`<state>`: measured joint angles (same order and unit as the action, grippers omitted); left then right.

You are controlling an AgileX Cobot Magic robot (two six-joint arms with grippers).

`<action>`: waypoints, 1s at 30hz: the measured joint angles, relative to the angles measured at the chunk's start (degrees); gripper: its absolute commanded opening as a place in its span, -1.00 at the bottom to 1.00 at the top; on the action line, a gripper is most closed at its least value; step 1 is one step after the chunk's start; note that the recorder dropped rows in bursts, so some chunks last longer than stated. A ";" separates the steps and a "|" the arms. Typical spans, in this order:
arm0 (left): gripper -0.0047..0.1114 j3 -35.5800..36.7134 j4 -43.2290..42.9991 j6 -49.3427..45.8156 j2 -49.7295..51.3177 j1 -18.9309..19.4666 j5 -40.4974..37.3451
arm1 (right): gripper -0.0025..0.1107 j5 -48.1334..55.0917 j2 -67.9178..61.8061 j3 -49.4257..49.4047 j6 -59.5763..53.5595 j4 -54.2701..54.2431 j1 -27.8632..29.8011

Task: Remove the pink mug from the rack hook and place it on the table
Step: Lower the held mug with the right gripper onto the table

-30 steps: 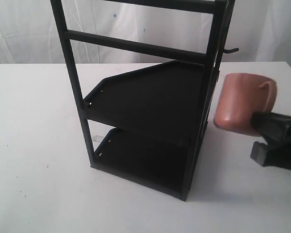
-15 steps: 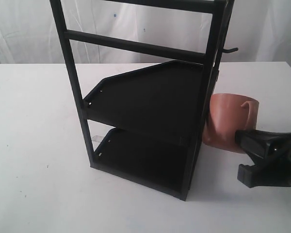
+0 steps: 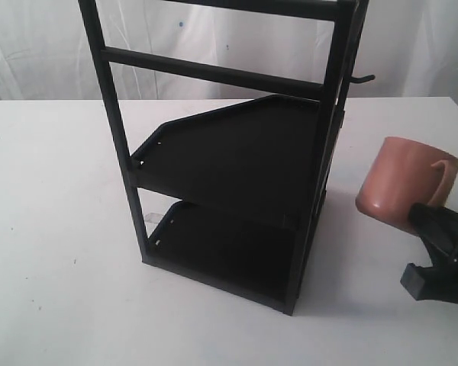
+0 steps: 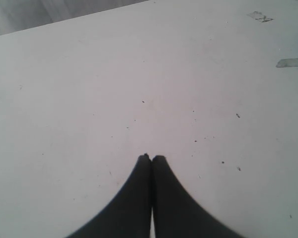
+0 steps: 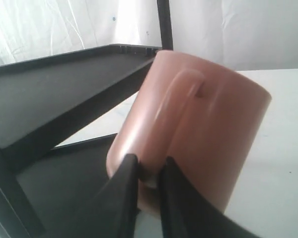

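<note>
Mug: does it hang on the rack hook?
No, the hook juts out bare, and the mug is lower down, beside the rack.

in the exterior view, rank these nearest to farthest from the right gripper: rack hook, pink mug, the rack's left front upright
1. pink mug: clamped in the jaws of the right gripper, to the right of the rack.
2. rack hook: higher up, on the rack's right side.
3. left front upright: across the rack, on its left side.
</note>
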<state>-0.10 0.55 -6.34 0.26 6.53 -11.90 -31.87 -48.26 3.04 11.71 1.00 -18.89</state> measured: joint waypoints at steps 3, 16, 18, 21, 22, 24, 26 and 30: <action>-0.92 0.00 0.00 0.00 0.00 0.00 0.00 | -0.96 -2.16 0.00 -1.51 -3.49 -3.62 0.00; -0.92 0.00 0.00 0.00 0.00 0.00 0.00 | -0.96 -7.39 -9.10 -2.39 -8.99 -12.26 0.00; -0.92 0.00 0.00 0.00 0.00 0.00 0.00 | -0.96 -11.97 -14.87 -2.39 -9.30 -12.73 0.00; -0.92 0.00 0.00 0.00 0.00 0.00 0.00 | -0.96 -18.69 -21.87 -2.13 -9.42 -9.69 0.00; -0.92 0.00 0.00 0.00 0.00 0.00 0.00 | -0.96 -19.23 -23.04 -1.86 -9.92 -8.35 0.00; -0.92 0.00 0.00 0.00 0.00 0.00 0.00 | -0.96 -20.17 -26.46 -0.82 -12.91 -6.14 0.00; -0.92 0.00 0.00 0.00 0.00 0.00 0.00 | -0.96 -22.24 -30.94 -0.57 -15.63 -6.26 0.00; -0.92 0.00 0.00 0.00 0.00 0.00 0.00 | -0.96 -26.24 -34.86 -0.44 -16.82 -5.77 0.00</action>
<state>-0.10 0.55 -6.34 0.26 6.53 -11.90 -58.11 -83.12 2.60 -5.12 -4.77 -18.89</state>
